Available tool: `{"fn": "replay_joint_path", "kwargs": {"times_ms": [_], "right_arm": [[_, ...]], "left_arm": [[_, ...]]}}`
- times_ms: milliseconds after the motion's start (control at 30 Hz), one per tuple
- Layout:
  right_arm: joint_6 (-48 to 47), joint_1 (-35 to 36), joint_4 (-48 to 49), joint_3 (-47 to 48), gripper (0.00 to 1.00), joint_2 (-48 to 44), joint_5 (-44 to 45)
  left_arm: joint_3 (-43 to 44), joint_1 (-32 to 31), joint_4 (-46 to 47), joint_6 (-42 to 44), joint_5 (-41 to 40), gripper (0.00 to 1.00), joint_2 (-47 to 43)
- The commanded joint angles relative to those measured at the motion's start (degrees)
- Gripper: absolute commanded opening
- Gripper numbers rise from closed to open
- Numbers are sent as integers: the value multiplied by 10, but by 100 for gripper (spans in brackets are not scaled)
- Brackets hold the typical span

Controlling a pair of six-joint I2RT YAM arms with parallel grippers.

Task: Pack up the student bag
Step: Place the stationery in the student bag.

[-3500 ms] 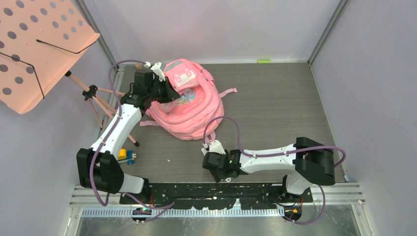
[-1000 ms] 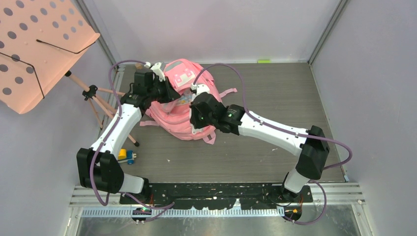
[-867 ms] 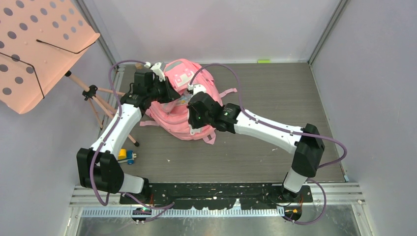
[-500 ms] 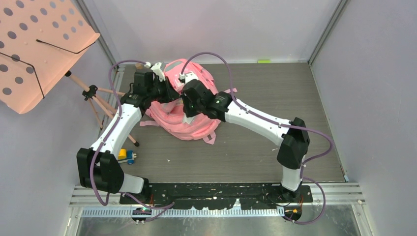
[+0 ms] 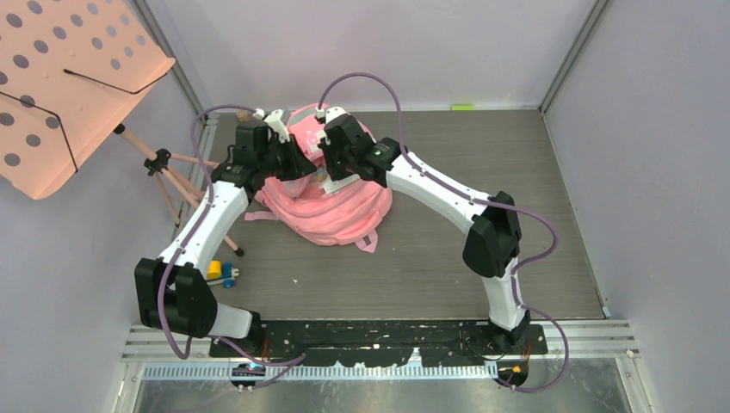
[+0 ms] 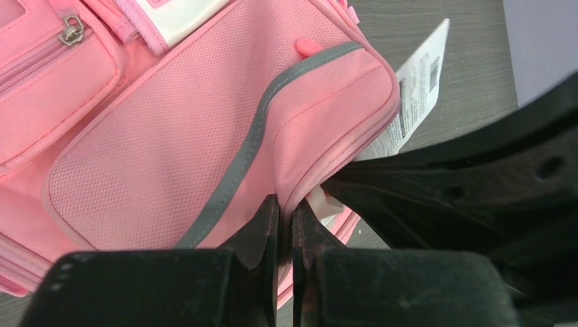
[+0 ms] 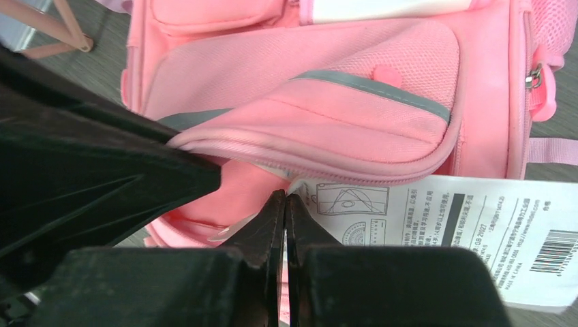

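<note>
The student bag lay just left of centre on the desk. The left gripper pinched its pocket rim; the right gripper clamped a white card bearing a barcode and print too small to read.

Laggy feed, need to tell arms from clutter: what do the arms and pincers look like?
Left arm and right arm: white link shells, black joint housings, a purple cable looping along each. A small green light glows near the right wrist. The left pincer and right pincer each have two flat black fingers tapering to narrow tips.
</note>
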Motion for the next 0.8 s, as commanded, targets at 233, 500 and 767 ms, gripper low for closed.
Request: {"fn": "replay_joint_path", "kwargs": {"times_ms": [233, 500, 767], "right_arm": [[26, -1, 56, -11, 18, 16, -59], [48, -1, 86, -32, 46, 2, -67], [36, -2, 46, -53, 74, -68, -61]], "left_arm": [[6, 0, 21, -19, 24, 0, -7], [6, 1, 21, -17, 22, 0, -7], [6, 1, 20, -15, 18, 0, -8]]}}
